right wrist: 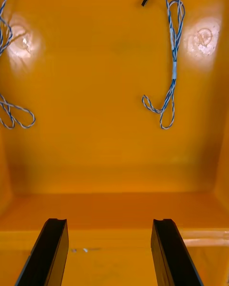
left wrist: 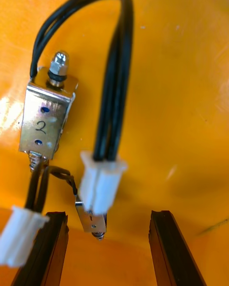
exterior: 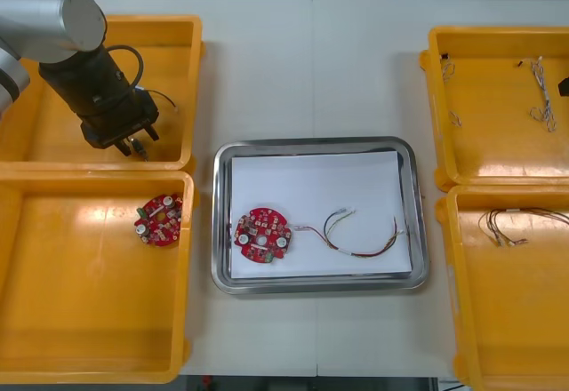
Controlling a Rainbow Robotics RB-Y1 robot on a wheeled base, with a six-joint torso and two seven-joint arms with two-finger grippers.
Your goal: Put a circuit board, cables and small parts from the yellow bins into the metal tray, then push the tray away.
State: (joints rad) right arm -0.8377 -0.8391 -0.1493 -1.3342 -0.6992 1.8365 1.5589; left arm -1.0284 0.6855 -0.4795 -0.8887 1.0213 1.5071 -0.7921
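Just inside bin (exterior: 53, 165) wall, left tool (exterior: 136, 148)

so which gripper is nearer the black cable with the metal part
Left. The left gripper hangs right over the black cable in the far left bin, jaws open. The right gripper is across the table, over blue and white cables.

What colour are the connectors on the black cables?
White connectors, seen best in the left wrist view, ahead of the left gripper.

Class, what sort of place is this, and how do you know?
Probably an electronics assembly bench: yellow bins of sorted parts, a metal tray holding a red circuit board and cable, the left gripper reaching into one bin.
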